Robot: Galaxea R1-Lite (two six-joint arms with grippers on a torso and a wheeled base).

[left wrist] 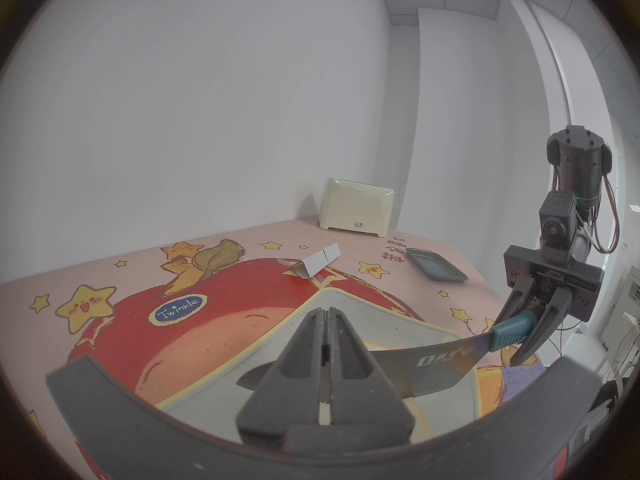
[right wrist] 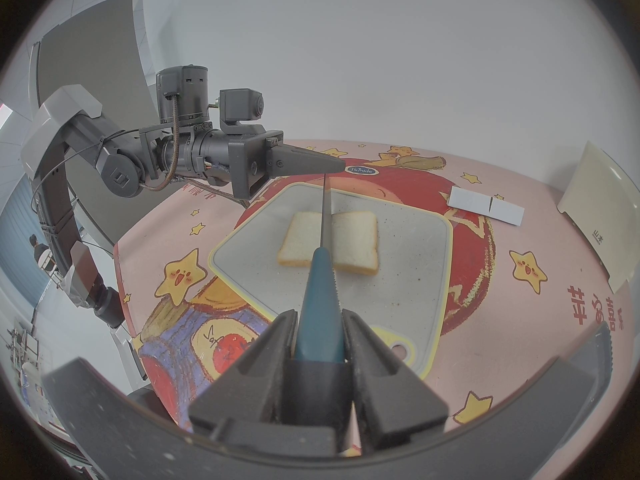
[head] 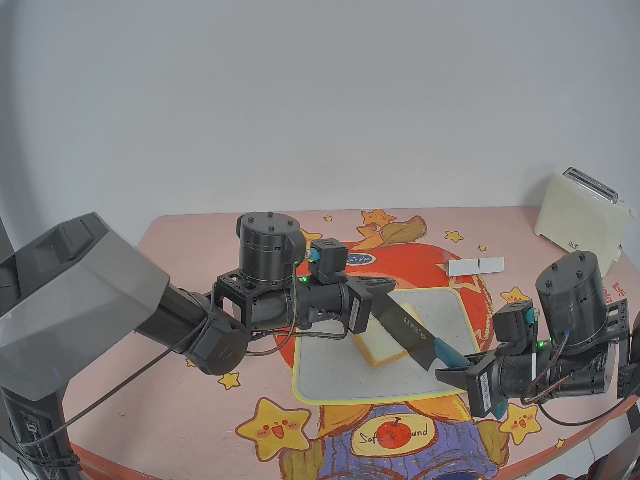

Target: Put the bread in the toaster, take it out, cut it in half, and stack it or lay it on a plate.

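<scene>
right hand (right wrist: 319, 318) clamped on knife (head: 410, 331), blade centred over bread slice (right wrist: 353, 241) for halving; left hand (left wrist: 327, 315) closed, empty, alongside.

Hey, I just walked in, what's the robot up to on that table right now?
The right gripper holds a knife by its teal handle. The blade lies across the slice of bread on the cutting board, apparently to halve it; whether the cut has begun is unclear. The left gripper, shut, hangs over the board near the blade's tip. The toaster stands at the table's far right corner.
</scene>
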